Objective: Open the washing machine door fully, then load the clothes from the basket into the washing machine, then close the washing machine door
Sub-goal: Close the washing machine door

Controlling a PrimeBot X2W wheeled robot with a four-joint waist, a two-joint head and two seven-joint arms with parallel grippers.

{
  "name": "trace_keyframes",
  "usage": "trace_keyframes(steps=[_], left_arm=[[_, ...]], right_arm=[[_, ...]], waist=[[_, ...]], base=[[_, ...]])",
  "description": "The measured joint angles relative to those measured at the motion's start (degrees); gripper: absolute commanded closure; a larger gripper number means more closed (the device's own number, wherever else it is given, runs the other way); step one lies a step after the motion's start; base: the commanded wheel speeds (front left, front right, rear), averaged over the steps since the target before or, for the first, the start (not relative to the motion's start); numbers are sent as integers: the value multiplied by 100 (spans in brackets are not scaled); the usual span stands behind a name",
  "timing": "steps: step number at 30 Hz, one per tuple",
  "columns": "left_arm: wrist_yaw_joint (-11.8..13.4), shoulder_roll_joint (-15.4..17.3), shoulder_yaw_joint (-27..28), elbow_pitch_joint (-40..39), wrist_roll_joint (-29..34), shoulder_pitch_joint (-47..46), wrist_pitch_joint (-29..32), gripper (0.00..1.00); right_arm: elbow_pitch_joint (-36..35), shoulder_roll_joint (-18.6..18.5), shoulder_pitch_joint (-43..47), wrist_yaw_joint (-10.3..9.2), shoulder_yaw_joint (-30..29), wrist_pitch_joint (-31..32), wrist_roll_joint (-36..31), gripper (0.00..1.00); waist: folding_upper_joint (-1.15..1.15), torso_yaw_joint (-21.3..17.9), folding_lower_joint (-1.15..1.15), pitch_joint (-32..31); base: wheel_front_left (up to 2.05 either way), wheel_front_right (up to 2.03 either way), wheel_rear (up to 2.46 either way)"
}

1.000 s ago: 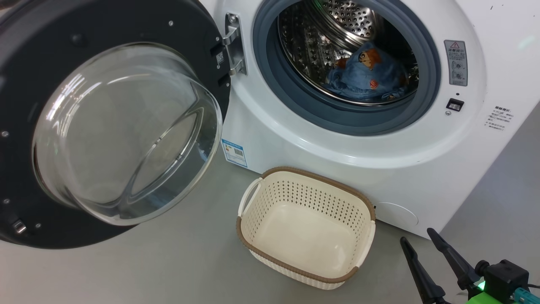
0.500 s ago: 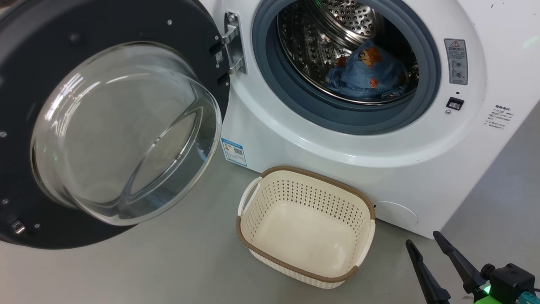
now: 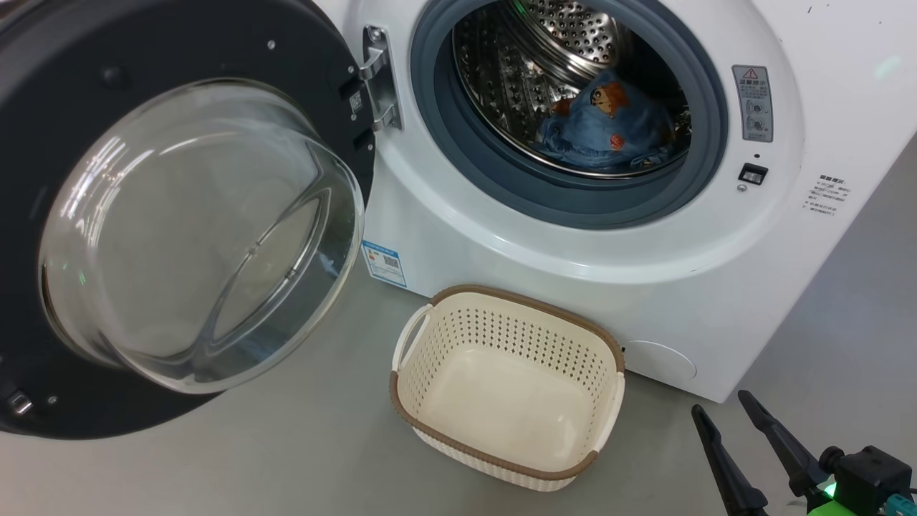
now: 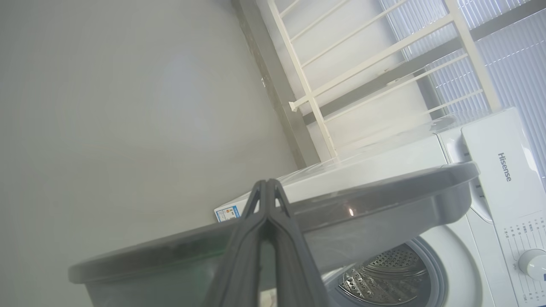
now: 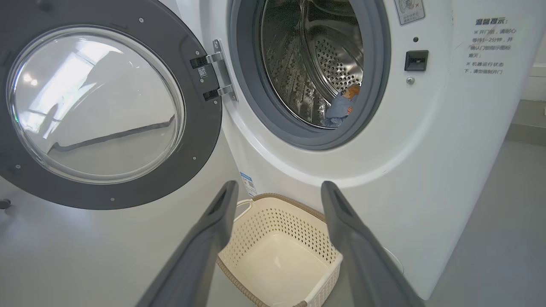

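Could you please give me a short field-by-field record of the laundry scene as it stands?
washing machine door: swung wide open, at the robot's left
clothes: lying inside the washing machine
basket: on the floor before the machine, nothing in it
left gripper: shut, beside the door's edge; contact unclear
right gripper: open, holding nothing, right of the basket
remaining step: closing the door

Door point(image 3: 179, 229) wide open, blue clothes point(image 3: 605, 129) inside washing machine point(image 3: 573, 287), basket point(image 3: 516, 333) empty.
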Motion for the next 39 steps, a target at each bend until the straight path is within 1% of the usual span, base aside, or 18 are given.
trace_keyframes(steps=[5, 12, 20, 24, 32, 39], left_arm=[[0, 16, -40, -280, -177, 162, 385, 100], [2, 21, -198, -932, -397, 502, 1016, 100], [0, -137, -458, -1727, -775, 787, 1746, 100], [1, -142, -603, -2120, -969, 967, 2071, 100], [0, -208, -972, -3261, -1445, 1469, 2639, 100], [1, -244, -1332, -4023, -1619, 1814, 2882, 100]], right_arm=[[0, 13, 1, 0, -23, 0, 0, 0], [3, 55, 1, 0, -43, 0, -2, 0], [21, 99, 1, 0, -44, 0, -2, 0], [24, 129, 1, 0, -47, 0, -2, 0], [24, 216, 5, 0, -157, 0, -2, 0], [26, 255, 132, 0, -162, 0, -2, 0]], waist=[[0, -15, 0, -15], [0, -9, 0, -20], [0, -29, 0, -70], [0, -62, 0, -102], [0, -197, 0, -194], [0, -357, 0, -280]], base=[[0, 0, 0], [0, 0, 0], [0, 0, 0], [0, 0, 0], [0, 0, 0], [0, 0, 0]])
